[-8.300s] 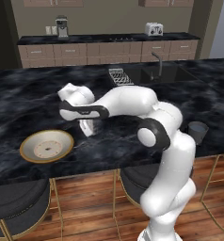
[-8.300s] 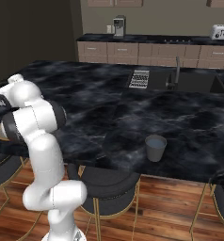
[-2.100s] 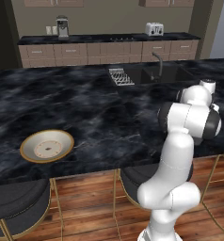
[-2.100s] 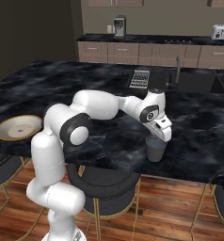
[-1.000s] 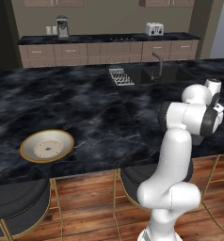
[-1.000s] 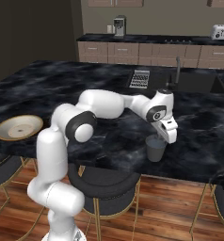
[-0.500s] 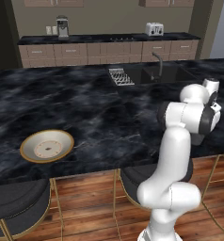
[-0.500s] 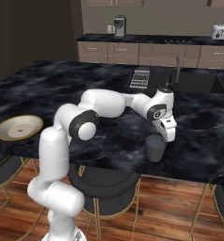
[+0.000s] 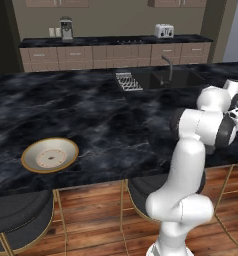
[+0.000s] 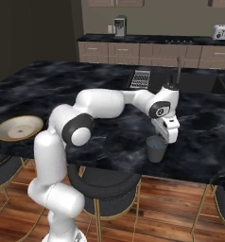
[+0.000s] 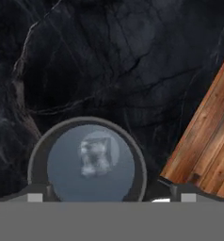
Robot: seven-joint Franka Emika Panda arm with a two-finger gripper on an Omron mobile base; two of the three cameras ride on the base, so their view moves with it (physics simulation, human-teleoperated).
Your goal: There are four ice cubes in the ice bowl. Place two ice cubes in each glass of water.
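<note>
My gripper [image 10: 167, 137] hangs just above a dark grey glass of water [image 10: 156, 149] near the counter's front edge. Looking straight down, the hand view has the glass [image 11: 38, 155] under my gripper [image 11: 111, 198]. The jaws stand open, one tip on each side of the rim. One pale ice cube [image 11: 97, 154] lies in the water inside the glass. The ice bowl [image 9: 32, 151], tan-rimmed and cream inside, sits far to the left on the counter, also seen as the bowl [image 10: 5, 131] in the right base view. Its contents are too small to make out.
The black marble counter [image 10: 105, 85] ends just past the glass, with wooden floor [image 11: 205, 136] below. A dish rack [image 9: 128, 81] and sink with faucet [image 10: 177, 66] lie at the back. Stools [image 10: 105, 182] stand under the front edge.
My jaws have gone from shut to open above the glass, and an ice cube now lies in the water. The arm has moved from by the ice bowl to over the glass.
</note>
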